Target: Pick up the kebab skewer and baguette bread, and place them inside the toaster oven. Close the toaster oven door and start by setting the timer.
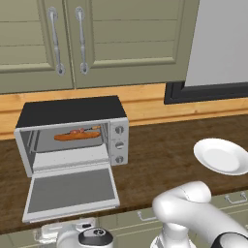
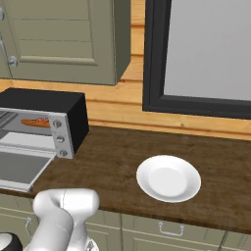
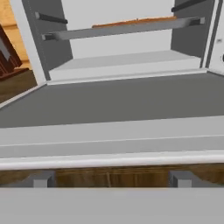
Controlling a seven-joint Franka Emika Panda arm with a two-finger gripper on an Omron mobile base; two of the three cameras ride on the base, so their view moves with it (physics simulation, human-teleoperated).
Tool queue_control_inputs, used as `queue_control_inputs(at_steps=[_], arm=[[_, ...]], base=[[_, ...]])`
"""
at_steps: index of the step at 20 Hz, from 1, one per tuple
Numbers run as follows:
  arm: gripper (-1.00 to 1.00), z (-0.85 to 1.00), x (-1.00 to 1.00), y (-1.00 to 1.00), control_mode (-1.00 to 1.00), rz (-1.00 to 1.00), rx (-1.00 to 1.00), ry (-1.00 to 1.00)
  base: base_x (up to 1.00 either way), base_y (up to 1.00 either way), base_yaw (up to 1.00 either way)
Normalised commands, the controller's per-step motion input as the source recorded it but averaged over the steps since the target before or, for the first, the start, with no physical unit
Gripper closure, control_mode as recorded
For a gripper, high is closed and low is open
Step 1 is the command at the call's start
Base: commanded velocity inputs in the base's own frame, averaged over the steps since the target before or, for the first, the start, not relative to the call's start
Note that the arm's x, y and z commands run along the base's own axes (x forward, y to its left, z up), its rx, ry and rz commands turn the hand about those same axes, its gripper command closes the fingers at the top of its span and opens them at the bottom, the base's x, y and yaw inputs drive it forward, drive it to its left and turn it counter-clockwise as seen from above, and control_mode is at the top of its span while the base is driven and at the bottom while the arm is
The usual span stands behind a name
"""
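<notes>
Already the orange-brown baguette loaf (image 1: 72, 137) and meat skewer (image 1: 83, 130) lie inside the silver toaster oven (image 1: 118, 140); its glass door (image 1: 72, 190) hangs down, timer unset, gripper (image 3: 111, 181) spread wide.

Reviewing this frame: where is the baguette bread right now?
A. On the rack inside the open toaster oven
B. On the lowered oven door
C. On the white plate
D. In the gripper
A: the baguette bread lies on the rack inside the toaster oven, whose door hangs open; the white plate is bare.
</notes>
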Motion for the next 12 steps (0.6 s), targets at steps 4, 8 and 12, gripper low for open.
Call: queue_control_inputs(at_steps=[4,8,12], arm=[[-1.00,-0.04,0.49,0.00,-1.00,0.01,0.00,0.02],[-1.00,-0.28,0.05,0.00,-1.00,0.00,0.00,0.09],[-1.00,-0.20,-0.02,0.00,-1.00,0.00,0.00,0.10]], base=[[0.00,0.00,0.00],[0.00,0.00,0.00],[0.00,0.00,0.00]])
